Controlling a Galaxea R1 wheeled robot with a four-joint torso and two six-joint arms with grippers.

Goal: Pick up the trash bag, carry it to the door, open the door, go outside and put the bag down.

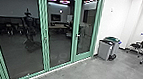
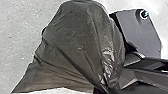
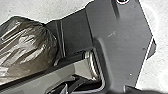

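Observation:
The dark, filmy trash bag (image 2: 80, 42) looms large in the left wrist view, its folds drawn together at my left gripper (image 2: 106, 89), which is shut on it. In the right wrist view part of the trash bag (image 3: 27, 48) shows beside the robot's own dark plate and bar. Ahead in the head view stands a glass door (image 1: 85, 31) in a green frame, with a small handle (image 1: 78, 35) on its edge. The door looks closed.
Green-framed glass panels (image 1: 58, 39) run along the left, with dark shapes in the glass. Grey bins (image 1: 104, 50) stand by the white wall right of the door. Farther right are a black chair (image 1: 137, 45) and a table. Grey floor (image 1: 84, 75) lies in front.

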